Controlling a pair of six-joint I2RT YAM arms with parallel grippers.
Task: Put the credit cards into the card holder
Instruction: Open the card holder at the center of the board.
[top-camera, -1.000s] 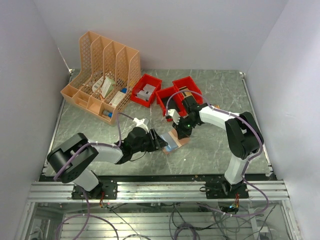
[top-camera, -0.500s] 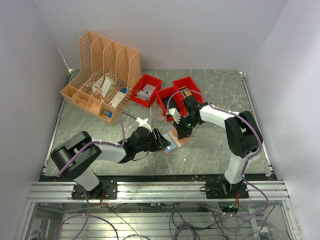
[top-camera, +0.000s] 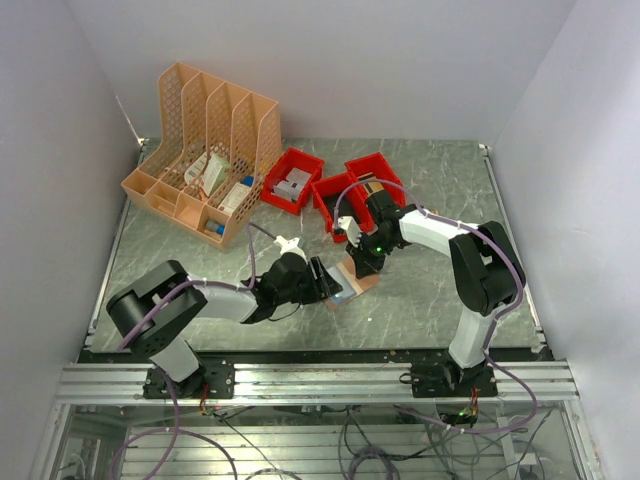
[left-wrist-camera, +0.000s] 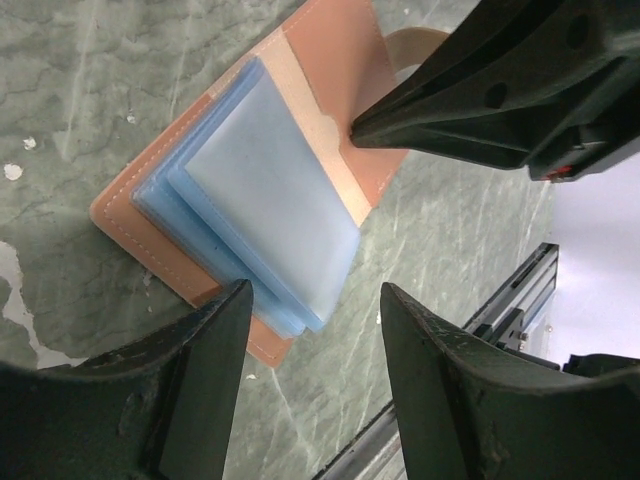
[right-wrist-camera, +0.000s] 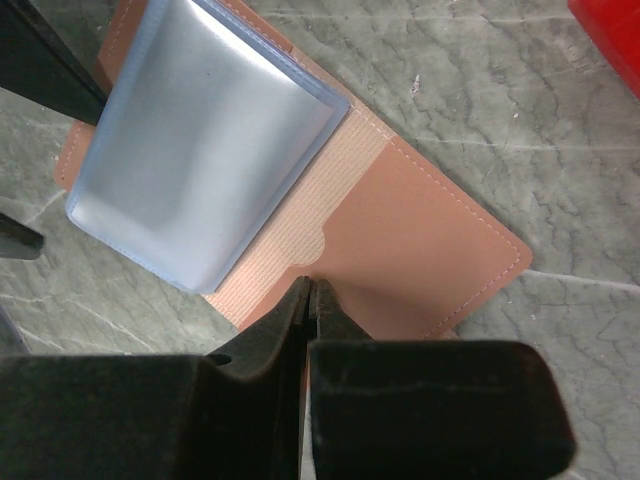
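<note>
The salmon-pink card holder (top-camera: 355, 283) lies open and flat on the table between both arms. A stack of pale blue translucent sleeves (left-wrist-camera: 265, 195) (right-wrist-camera: 205, 140) covers its left half, and the bare pink flap (left-wrist-camera: 335, 60) (right-wrist-camera: 420, 250) is its right half. I cannot tell whether credit cards sit in the sleeves; no loose one shows. My left gripper (left-wrist-camera: 315, 300) (top-camera: 326, 284) hovers open at the sleeves' near corner with that corner between its fingers. My right gripper (right-wrist-camera: 308, 284) (top-camera: 358, 268) is shut, its tips pressed onto the flap at the pocket notch.
Three red bins (top-camera: 292, 180) (top-camera: 338, 200) (top-camera: 376, 172) stand just behind the card holder, with small items inside. The orange lattice file rack (top-camera: 205, 150) is at the back left. The table's front rail (left-wrist-camera: 505, 300) runs close to the left gripper.
My left gripper has slid a little to the right towards the card holder and its jaws have spread wider. The right gripper stays shut on the flap, barely moved.
</note>
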